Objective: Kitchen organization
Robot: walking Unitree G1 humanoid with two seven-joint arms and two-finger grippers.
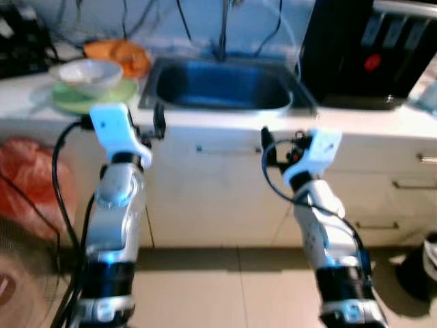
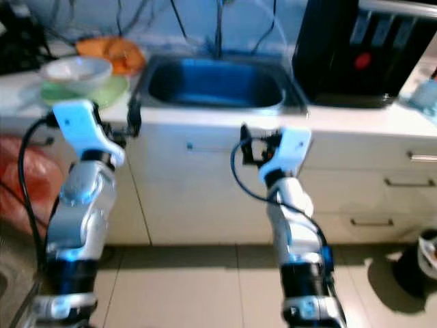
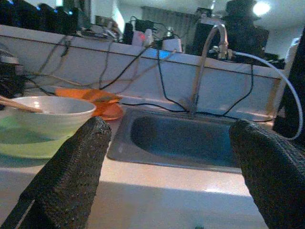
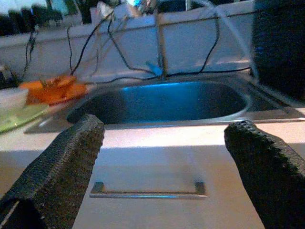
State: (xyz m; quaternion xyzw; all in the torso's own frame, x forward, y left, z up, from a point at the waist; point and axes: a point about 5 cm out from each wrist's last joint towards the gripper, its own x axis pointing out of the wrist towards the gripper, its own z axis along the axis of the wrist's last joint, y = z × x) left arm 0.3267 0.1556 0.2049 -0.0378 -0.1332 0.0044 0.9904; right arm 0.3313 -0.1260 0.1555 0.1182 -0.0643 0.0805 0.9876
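Both grippers, left [image 3: 167, 176] and right [image 4: 164, 176], gape wide and empty; neither is squarely lined up with the white ceramic bowl [image 1: 89, 74] on the pale desk [image 1: 225, 121].

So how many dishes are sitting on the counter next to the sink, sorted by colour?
White bowl: 1
Green plate, under the bowl: 1
Orange dish, behind them: 1
Total: 3 dishes, all left of the sink.
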